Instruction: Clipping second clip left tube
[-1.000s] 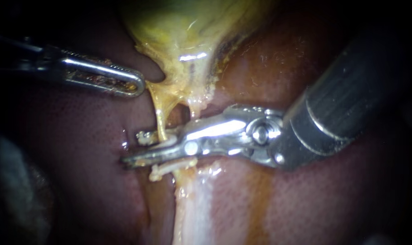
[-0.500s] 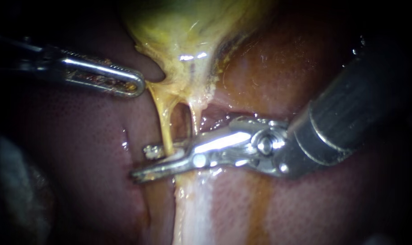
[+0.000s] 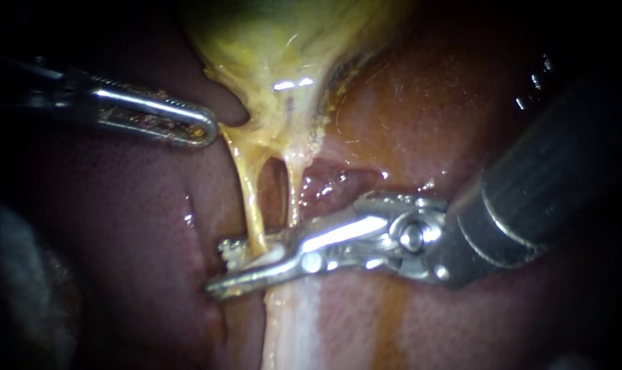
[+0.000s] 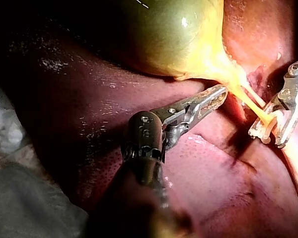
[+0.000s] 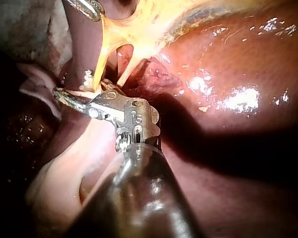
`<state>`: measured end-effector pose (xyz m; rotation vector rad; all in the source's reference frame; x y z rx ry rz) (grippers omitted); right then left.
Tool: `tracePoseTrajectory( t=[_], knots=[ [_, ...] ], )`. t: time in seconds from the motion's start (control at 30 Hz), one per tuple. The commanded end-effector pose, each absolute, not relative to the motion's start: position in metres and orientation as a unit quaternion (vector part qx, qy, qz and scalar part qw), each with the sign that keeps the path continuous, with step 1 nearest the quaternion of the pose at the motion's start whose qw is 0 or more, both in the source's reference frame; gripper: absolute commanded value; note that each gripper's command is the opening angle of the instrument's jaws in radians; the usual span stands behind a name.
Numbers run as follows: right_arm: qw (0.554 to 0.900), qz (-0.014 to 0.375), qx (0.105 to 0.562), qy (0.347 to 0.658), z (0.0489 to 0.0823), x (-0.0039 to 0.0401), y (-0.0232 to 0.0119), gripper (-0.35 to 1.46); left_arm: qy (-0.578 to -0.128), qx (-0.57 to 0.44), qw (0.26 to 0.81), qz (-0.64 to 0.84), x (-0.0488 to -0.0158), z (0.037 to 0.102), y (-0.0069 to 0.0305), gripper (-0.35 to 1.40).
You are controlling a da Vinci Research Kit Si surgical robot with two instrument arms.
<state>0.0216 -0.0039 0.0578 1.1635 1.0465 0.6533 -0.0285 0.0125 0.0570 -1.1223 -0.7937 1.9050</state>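
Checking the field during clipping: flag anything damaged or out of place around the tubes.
Nothing looks askew. The left tube and right tube look intact where they show below the gallbladder; the right instrument sits across the left tube. Only a raw red patch on the liver beside the right tube stands out.

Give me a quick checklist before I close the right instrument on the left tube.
1. Left tube between the right instrument's jaws: ok, it passes between them.
2. Clip loaded: ok, a white clip sits in the jaws around the tube.
3. Both jaw tips past the tube: ok in the endoscope view.
4. Right tube outside the jaws: cannot tell, its lower end runs behind the upper jaw.
5. Tube under tension: ok, it runs straight from the gallbladder, with the left instrument at its neck.
6. Lower jaw clear of the liver: cannot tell.
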Motion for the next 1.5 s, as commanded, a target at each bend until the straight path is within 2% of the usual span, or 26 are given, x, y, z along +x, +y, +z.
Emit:
tracePoseTrajectory(
  t=[0.03,0.63,1.03,1.13,1.5],
  knots=[
    [0.66,0.286,0.517,0.464,0.0575,0.0217,-0.0041,0.48,-0.312,-0.441,0.386,0.748,-0.0285,0.057,0.0125,-0.35],
    [0.625,0.277,0.543,0.487,0.0531,0.0221,-0.0036,0.48,-0.312,-0.441,0.385,0.748,-0.0284,0.057,0.0125,-0.35],
    [0.623,0.277,0.545,0.488,0.0528,0.022,-0.0034,0.45,-0.312,-0.441,0.385,0.748,-0.0283,0.057,0.0125,-0.35],
    [0.623,0.275,0.547,0.487,0.0526,0.0218,-0.0031,0.39,-0.312,-0.441,0.385,0.748,-0.0283,0.057,0.0125,-0.35],
    [0.622,0.276,0.548,0.486,0.0526,0.0212,-0.0023,-0.03,-0.313,-0.441,0.385,0.748,-0.0283,0.057,0.0125,-0.35]
  ],
)
